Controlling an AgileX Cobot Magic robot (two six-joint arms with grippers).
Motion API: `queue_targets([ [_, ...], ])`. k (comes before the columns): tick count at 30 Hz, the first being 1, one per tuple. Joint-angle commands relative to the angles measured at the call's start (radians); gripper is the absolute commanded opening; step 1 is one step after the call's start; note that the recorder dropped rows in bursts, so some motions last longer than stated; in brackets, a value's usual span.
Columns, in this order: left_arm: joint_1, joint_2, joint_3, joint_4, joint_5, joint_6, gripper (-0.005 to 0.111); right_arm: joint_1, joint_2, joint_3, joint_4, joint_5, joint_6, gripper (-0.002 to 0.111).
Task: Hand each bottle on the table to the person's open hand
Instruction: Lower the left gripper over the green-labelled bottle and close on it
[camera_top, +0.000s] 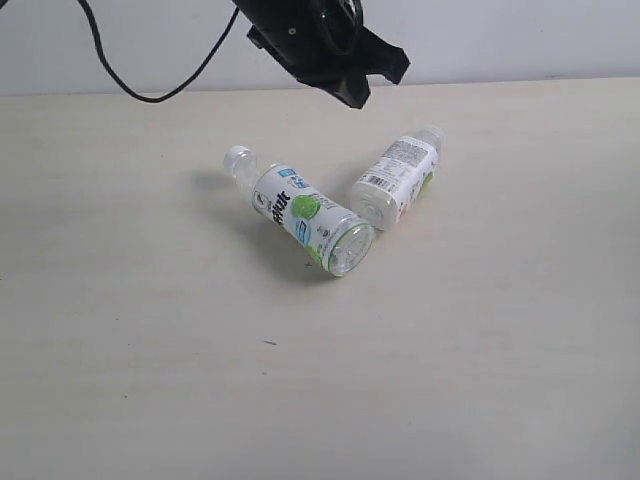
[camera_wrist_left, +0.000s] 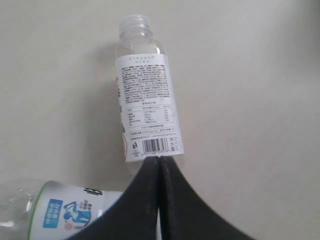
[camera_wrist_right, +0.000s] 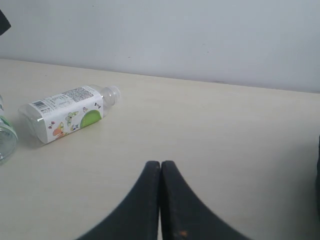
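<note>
Two clear bottles lie on their sides on the table, their bases close together. One carries a white label with green and blue marks, also seen as. The other shows its barcode side. My left gripper hangs shut and empty above the barcode bottle's base end. My right gripper is shut and empty over bare table, well away from that bottle; the exterior view does not show it. No hand is in view. The pink-and-white bottle is out of view.
A black cable hangs down at the back left by the pale wall. A bit of the left arm shows at the edge of the right wrist view. The table runs bare to the front and right.
</note>
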Motion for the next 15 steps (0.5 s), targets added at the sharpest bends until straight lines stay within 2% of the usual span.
queue_targets([
  [1, 0.030, -0.025, -0.004, 0.006, 0.019, 0.049, 0.000, -0.005, -0.006, 0.005, -0.001, -0.009, 0.000, 0.000],
  [15, 0.050, -0.027, -0.004, 0.006, 0.031, 0.115, 0.000, -0.005, -0.006, 0.005, -0.001, -0.009, 0.000, 0.000],
])
